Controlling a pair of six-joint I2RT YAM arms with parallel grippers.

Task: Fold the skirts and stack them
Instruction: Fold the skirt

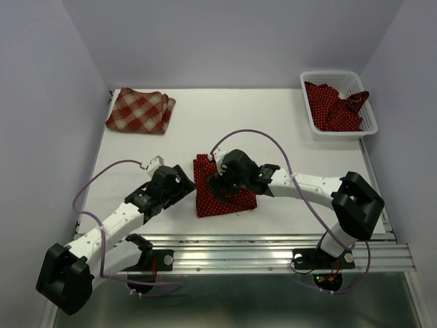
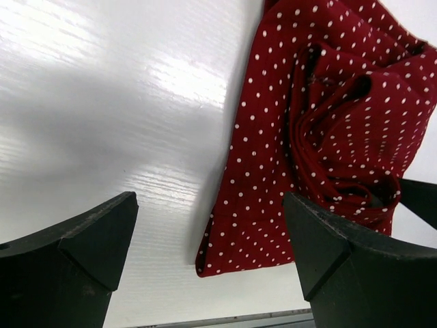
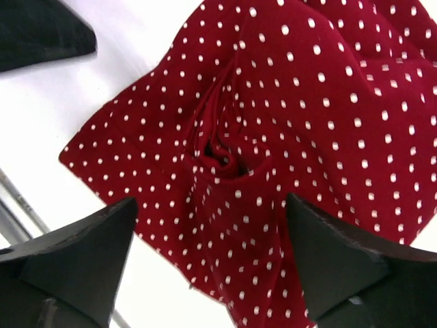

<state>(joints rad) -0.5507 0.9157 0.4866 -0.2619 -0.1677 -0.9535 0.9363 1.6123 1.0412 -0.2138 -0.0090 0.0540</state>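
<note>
My right hand [image 3: 209, 205] hangs low over the dotted skirt [image 1: 227, 201], fingers spread and gripping nothing; in its wrist view the cloth fills the gap between them, with a tight pucker bunched at the middle. My left hand [image 2: 209, 198] is likewise spread and empty, sitting just off the skirt's left edge; its inner finger is over the cloth's near corner, its outer one over bare tabletop [image 1: 273, 130].

The skirt lies as a rough square near the front of the tabletop, between the two arms; it looks part-folded to me, not finished, since the top layer is rumpled. At the far left corner the plaid skirt [image 1: 140, 111] lies in a neat folded square, which I take as the start of the stack. At the far right the second dotted skirt [image 1: 333, 109] is heaped loose in the basket [image 1: 329, 74].

So I judge we are mid-fold on the middle garment. Next I would want the pucker smoothed, then each hand pinching an edge; the fold should go over cleanly before the piece is carried across to the plaid one.
</note>
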